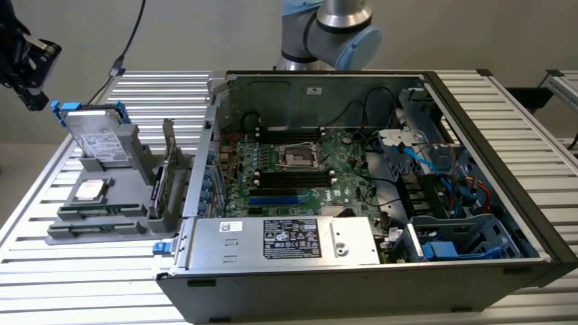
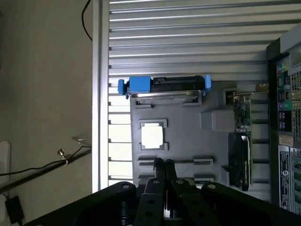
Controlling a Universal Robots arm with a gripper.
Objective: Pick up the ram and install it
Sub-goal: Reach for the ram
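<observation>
The ram [image 1: 91, 212] looks like a thin greenish stick lying in a slot near the front of the grey holder [image 1: 126, 227] on the table, on the exterior view's left of the open computer case [image 1: 361, 271]. My gripper [image 1: 34, 100] hangs high above the holder. In the wrist view the gripper [image 2: 163, 164] is shut, its two black fingers [image 2: 158, 167] pressed together with nothing between them, looking down on the holder [image 2: 183, 141].
The holder also carries a hard drive in a blue caddy [image 1: 95, 132], a square processor [image 1: 92, 190] and two upright cards [image 1: 169, 145]. Inside the case, the motherboard [image 1: 298, 169] has long black slots [image 1: 294, 179], and cables [image 1: 434, 162] run on the exterior view's right.
</observation>
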